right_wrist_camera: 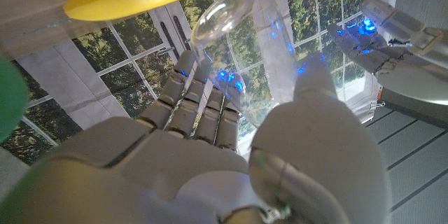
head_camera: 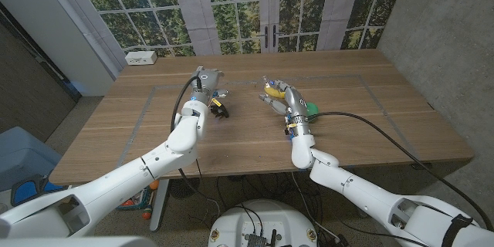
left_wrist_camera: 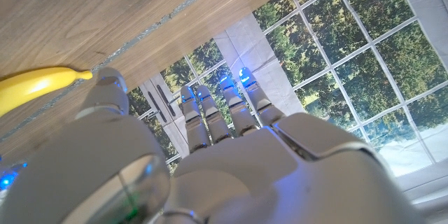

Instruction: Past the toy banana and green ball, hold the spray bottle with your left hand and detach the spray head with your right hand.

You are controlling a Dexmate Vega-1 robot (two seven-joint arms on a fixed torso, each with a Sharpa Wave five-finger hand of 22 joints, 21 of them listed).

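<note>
- Head view: left hand [head_camera: 205,83] hovers over the wooden table [head_camera: 370,116], and right hand [head_camera: 284,99] sits by the yellow toy banana [head_camera: 272,89] and green ball [head_camera: 310,108].
- Left wrist view: its fingers are spread and grasp nothing.
- Right wrist view: the right hand grips the clear plastic spray bottle [right_wrist_camera: 259,49]. I reckon the bottle needs passing to the left hand next.

Both arms reaching in over the bench, hands near mid-bench, apart.
Left hand [head_camera: 205,82]: at the end of the outstretched white left arm, fingers [left_wrist_camera: 234,108] straight and apart, empty. Right hand [head_camera: 284,99]: fingers [right_wrist_camera: 189,108] and thumb wrapped around a clear plastic spray bottle [right_wrist_camera: 260,42], bottle tilted in the grip.
</note>
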